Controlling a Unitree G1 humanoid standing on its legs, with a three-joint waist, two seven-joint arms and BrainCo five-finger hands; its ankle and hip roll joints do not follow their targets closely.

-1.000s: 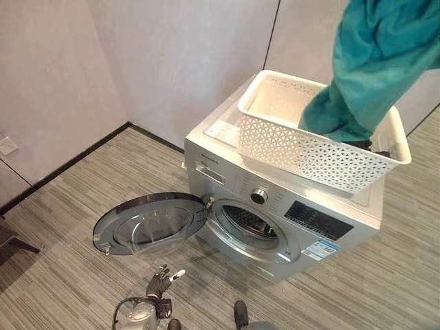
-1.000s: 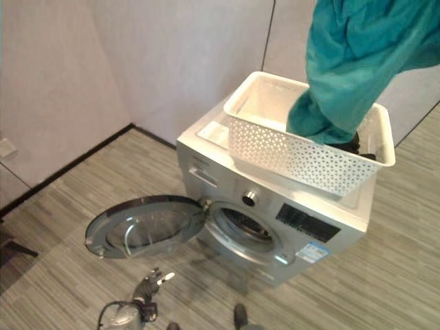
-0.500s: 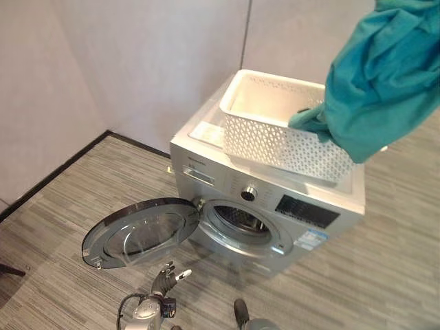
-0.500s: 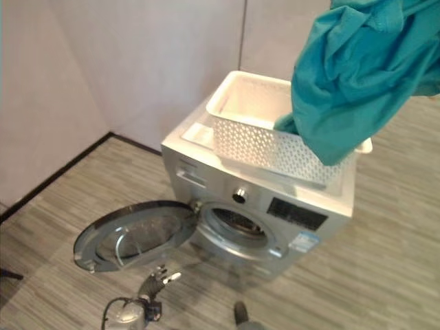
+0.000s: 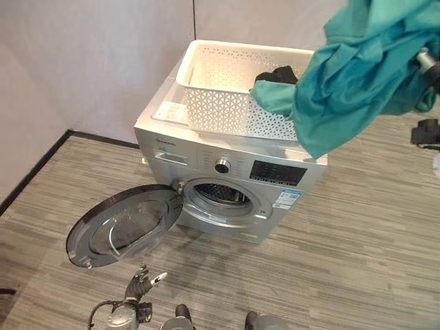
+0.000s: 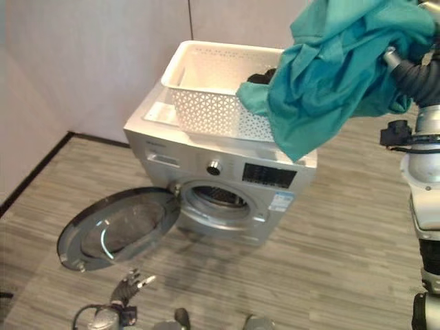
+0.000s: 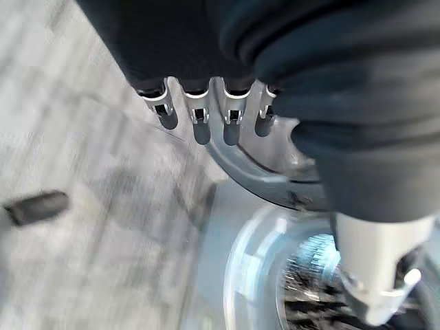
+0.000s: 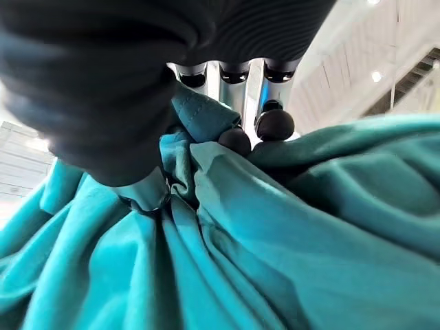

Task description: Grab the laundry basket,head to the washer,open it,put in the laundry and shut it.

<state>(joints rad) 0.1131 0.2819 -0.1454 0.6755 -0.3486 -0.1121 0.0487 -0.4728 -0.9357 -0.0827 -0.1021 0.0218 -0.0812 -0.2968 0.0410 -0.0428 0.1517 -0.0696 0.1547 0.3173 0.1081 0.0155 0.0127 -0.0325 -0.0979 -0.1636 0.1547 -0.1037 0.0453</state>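
- The silver front-loading washing machine (image 5: 234, 175) stands with its round glass door (image 5: 124, 223) swung fully open, so the opening step looks done.
- The white perforated plastic laundry basket (image 5: 227, 89) rests on the washer's top, with dark clothing (image 5: 275, 74) inside.
- The teal cloth garment (image 6: 337, 69) hangs lifted above the basket; loading and shutting remain.
- The right hand (image 8: 237, 113) has fingers curled, pinching the garment.
- The left hand (image 7: 206, 110) hangs low by the door, fingers relaxed, holding nothing.
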